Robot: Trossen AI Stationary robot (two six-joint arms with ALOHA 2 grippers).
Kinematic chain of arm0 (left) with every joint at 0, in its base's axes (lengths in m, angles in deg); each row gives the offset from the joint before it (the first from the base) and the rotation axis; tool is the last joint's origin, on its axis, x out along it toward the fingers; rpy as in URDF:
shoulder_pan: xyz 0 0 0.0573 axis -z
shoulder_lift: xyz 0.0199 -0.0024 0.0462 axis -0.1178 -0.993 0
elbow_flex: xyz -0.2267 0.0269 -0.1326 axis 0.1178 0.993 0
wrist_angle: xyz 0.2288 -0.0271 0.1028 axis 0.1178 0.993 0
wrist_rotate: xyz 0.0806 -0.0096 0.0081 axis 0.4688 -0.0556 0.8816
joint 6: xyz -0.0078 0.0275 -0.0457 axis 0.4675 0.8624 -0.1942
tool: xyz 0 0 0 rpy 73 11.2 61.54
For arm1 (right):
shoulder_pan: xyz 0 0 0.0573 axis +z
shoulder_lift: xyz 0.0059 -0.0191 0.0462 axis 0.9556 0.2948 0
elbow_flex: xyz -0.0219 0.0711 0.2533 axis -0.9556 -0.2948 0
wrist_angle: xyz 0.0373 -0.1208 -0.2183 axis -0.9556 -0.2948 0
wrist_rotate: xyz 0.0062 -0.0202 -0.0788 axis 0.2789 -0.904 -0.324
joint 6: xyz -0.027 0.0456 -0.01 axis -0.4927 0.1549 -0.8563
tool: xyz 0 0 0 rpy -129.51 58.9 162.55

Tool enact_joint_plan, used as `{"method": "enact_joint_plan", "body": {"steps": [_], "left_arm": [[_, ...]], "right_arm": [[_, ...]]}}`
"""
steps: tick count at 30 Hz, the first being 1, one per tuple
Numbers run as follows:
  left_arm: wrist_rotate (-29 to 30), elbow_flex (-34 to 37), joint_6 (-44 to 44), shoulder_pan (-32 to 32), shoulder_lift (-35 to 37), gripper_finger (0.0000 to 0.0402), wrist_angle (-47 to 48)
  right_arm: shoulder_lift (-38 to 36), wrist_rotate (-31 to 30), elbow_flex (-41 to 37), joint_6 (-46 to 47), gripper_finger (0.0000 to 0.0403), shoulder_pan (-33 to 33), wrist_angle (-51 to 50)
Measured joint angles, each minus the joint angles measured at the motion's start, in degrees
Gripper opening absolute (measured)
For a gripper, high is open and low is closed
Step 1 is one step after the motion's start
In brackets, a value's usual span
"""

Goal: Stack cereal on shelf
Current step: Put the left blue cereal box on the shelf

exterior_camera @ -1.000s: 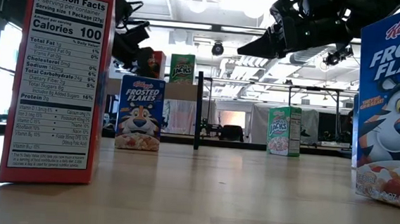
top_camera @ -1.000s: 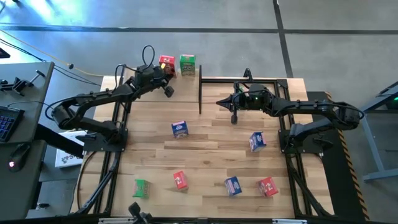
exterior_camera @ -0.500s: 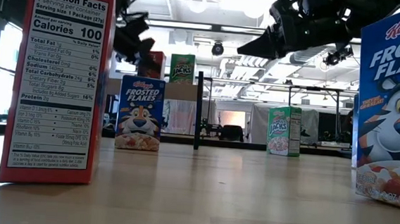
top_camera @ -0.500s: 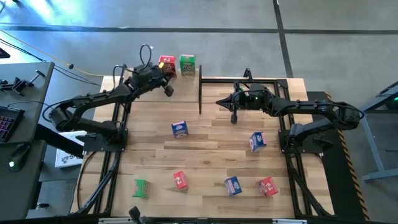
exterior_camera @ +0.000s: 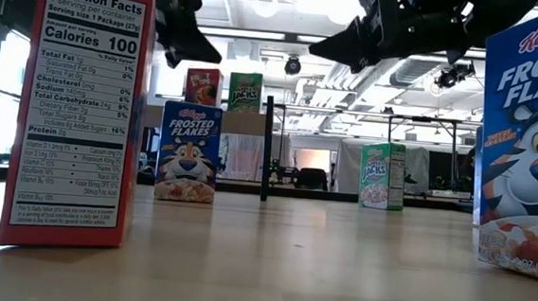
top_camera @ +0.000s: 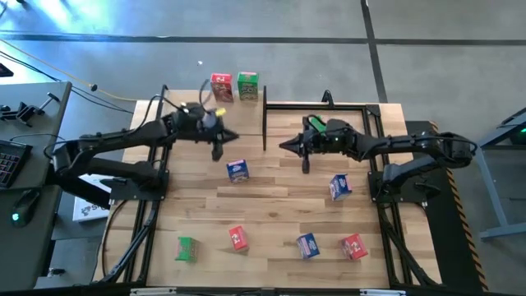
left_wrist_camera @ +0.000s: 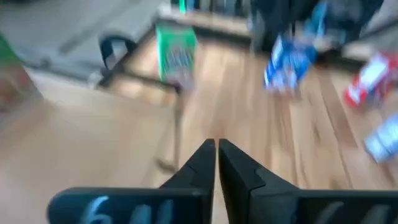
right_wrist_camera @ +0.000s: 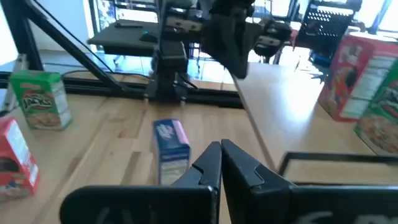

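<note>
From overhead, the shelf (top_camera: 271, 105) runs along the far edge of the worktop (top_camera: 271, 205), carrying a red Froot Loops box (top_camera: 220, 86) and a green Apple Jacks box (top_camera: 247, 85) side by side at its right end. The left hand (top_camera: 218, 153) hangs empty just in front of that end, fingers pressed together, with a blue Frosted Flakes box (top_camera: 238, 170) close by on the worktop. The right hand (top_camera: 306, 167), also closed and empty, hovers in front of the shelf's black frame.

The overhead view takes in the boxes farther from the shelf: a second blue box (top_camera: 339, 187), a green box (top_camera: 186, 248), a red box (top_camera: 238, 238), a third blue box (top_camera: 308, 245) and another red box (top_camera: 354, 246).

The level view shows a nutrition panel on the nearest red carton (exterior_camera: 80, 109), and a black upright post (exterior_camera: 266, 148).

The left wrist view is blurred; its closed fingers (left_wrist_camera: 202, 163) point toward a green box (left_wrist_camera: 176, 53).
</note>
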Motion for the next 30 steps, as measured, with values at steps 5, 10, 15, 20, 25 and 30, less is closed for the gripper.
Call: {"method": "enact_joint_plan", "body": {"steps": [5, 10, 15, 20, 25, 30], "left_arm": [[9.08, -6.62, -3.05, 10.88, -0.6, 0.0073, 18.92], [12.42, -10.09, -8.67, 18.41, -3.29, 0.0154, 29.66], [15.68, -12.73, -12.0, 22.49, -7.33, 0.0222, 32.96], [18.78, -16.68, -13.95, 22.49, -12.43, 0.0268, 34.76], [18.93, -19.56, -14.91, 21.03, -18.09, 0.0294, 36.9], [18.95, -20.69, -16.11, 20.45, -21.86, 0.0302, 37.89]], "right_arm": [[0.04, -2.87, -0.2, -2.91, 0.0, 2.57, -0.12], [0.02, -2.5, -5.65, -1.96, 0.0, 3.43, 12.71], [-0.01, -2.23, -11.59, 1.38, 0.0, 3.46, 23.51], [-0.02, -1.81, -13.53, 0.32, 0.0, 3.52, 27.45], [-0.08, -0.45, -11.99, -3.73, 0.0, 2.78, 27.74], [-0.09, 3.63, -10.33, -4.6, 0.0, 1.39, 26.85]]}}
